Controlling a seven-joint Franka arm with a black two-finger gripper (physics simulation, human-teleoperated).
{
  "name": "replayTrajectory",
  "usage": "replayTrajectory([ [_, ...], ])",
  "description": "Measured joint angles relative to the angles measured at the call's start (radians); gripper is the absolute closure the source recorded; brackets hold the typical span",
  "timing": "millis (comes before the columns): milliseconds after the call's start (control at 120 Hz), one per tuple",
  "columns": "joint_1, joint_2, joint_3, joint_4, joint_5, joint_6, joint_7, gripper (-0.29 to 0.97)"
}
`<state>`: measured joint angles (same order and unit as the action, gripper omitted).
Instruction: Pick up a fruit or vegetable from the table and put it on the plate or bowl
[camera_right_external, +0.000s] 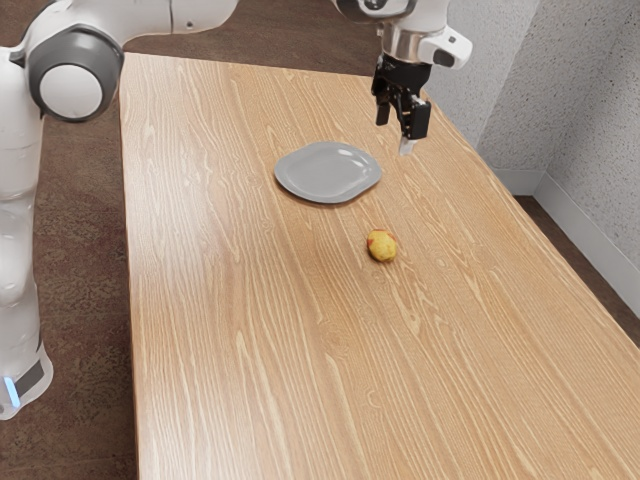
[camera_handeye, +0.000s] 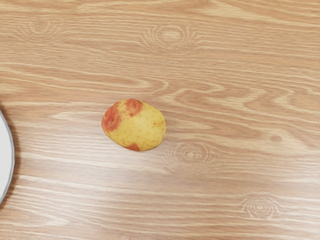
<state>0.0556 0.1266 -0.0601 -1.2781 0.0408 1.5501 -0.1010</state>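
**Hand hangs released over the table, fruit lies beside the plate**

In the exterior view the black 2-finger hand (camera_right_external: 396, 132) hangs in the air over the far part of the light wooden table (camera_right_external: 250, 340), its fingers pointing down, spread apart and released, with nothing between them. The grey, shallow, rounded-square plate (camera_right_external: 328, 171) sits on the table at about 8 o'clock from the hand, and carries nothing. The small, oval, yellow fruit with red blotches (camera_right_external: 382, 245) lies on the bare wood at about 5 o'clock from the plate, near it but not touching, and at about 6 o'clock from the hand, well apart from it.

In the wrist view the fruit (camera_handeye: 134, 125) rests on its side on the wood grain, red patches toward the plate's rim (camera_handeye: 4, 155), with clear wood between fruit and rim.
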Motion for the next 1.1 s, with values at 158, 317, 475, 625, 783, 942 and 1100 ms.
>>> replayTrajectory([
  [158, 0.01, -0.005, 0.0, 0.003, -0.009, -0.02, 0.002, 0.0],
  [317, 0.045, 0.0, 0.001, -0.002, -0.009, -0.039, 0.062, 0.0],
  [475, 0.063, 0.032, -0.006, -0.021, -0.013, -0.023, 0.164, 0.0],
  [625, 0.067, 0.108, -0.001, -0.025, -0.032, 0.027, 0.249, 0.0],
  [783, 0.079, 0.192, 0.002, -0.044, -0.037, 0.1, 0.336, 0.0],
  [942, 0.079, 0.242, 0.002, -0.048, -0.038, 0.161, 0.418, 0.0],
  [1100, 0.079, 0.283, 0.002, -0.059, -0.041, 0.207, 0.484, 0.0],
])
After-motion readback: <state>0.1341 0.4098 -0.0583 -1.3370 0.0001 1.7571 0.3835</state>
